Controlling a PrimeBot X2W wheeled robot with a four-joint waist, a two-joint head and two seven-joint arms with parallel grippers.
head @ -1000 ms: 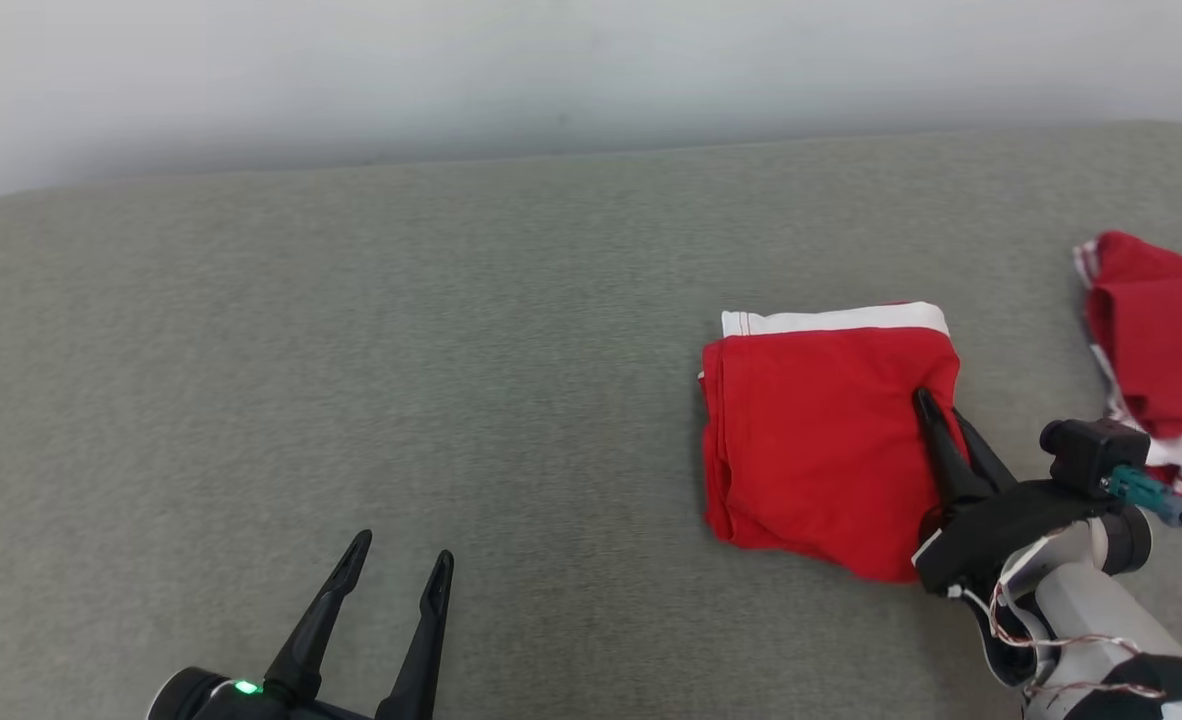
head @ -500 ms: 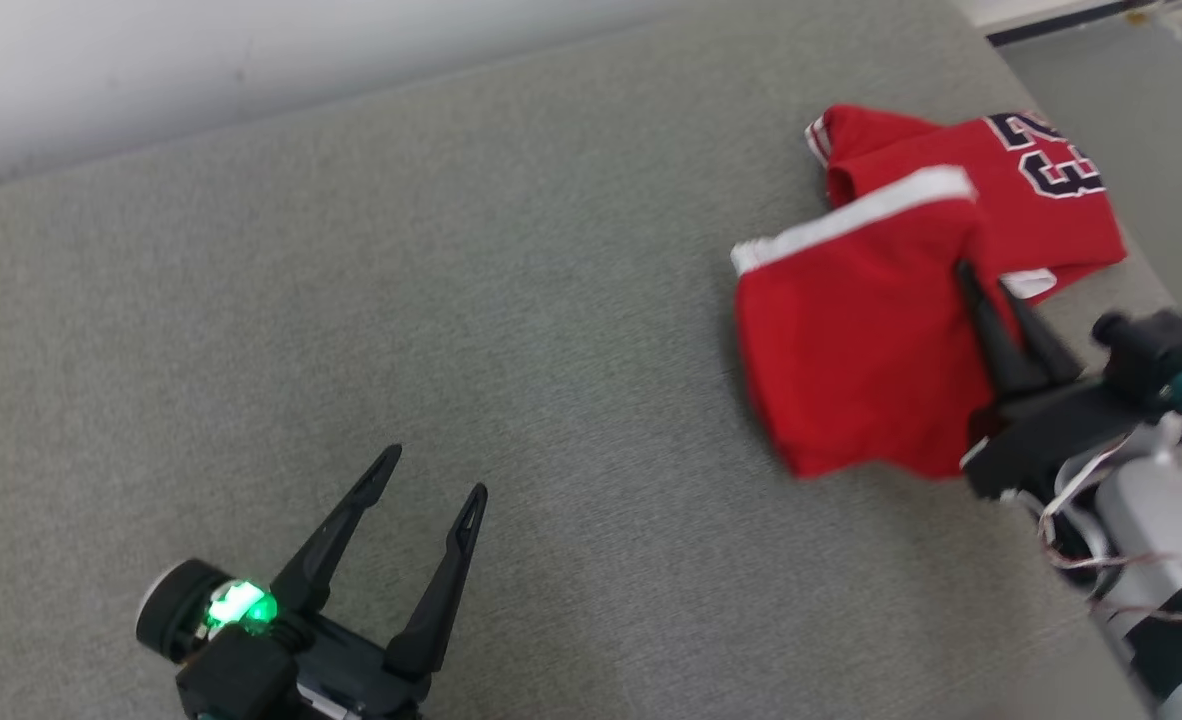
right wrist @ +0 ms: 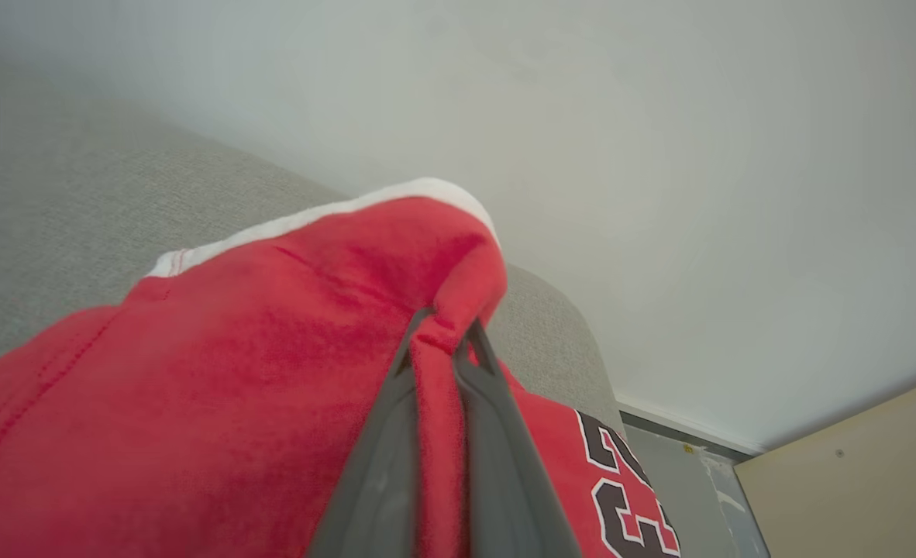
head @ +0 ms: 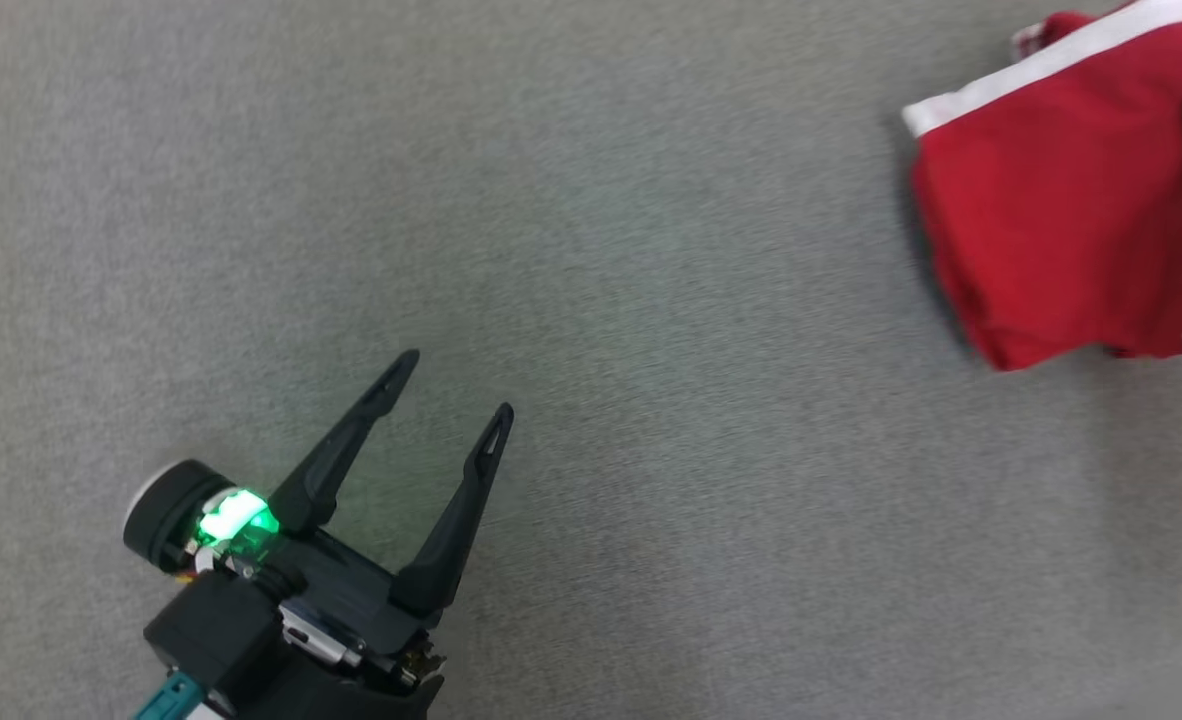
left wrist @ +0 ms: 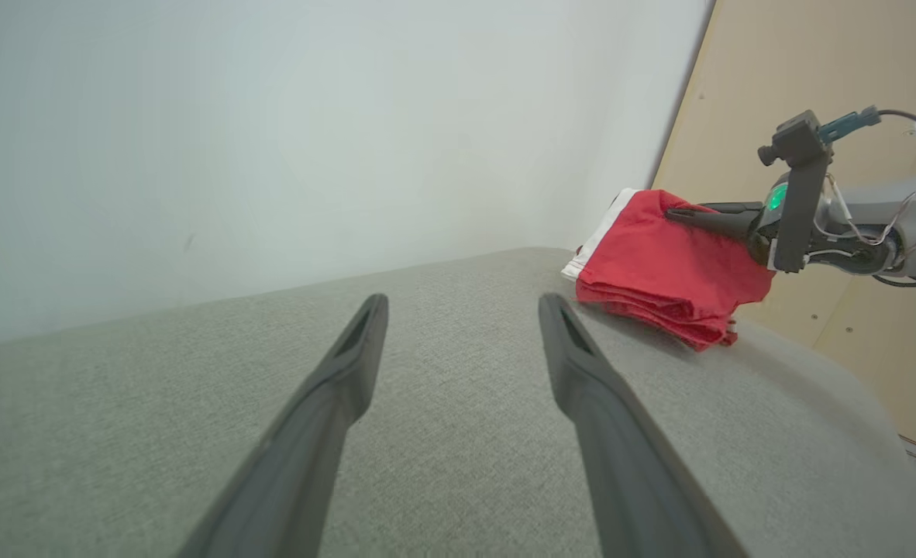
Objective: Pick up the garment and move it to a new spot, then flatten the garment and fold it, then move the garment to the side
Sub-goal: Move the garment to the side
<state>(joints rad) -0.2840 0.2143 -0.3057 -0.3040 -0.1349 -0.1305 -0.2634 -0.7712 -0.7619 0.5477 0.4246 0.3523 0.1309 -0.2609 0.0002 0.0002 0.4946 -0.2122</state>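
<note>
left end effector (left wrist: 462, 302): fingers apart, empty, over grey tabletop (left wrist: 101, 403) | right end effector (left wrist: 681, 215): clamped on top of folded red garment (left wrist: 659, 267) | garment: near tabletop's far edge

Head camera looks steeply down on the grey surface (head: 591, 200). Left wrist camera skims low across it toward the wall (left wrist: 272, 116). Right wrist camera sits against the garment (right wrist: 194, 372), which all views share.
</note>
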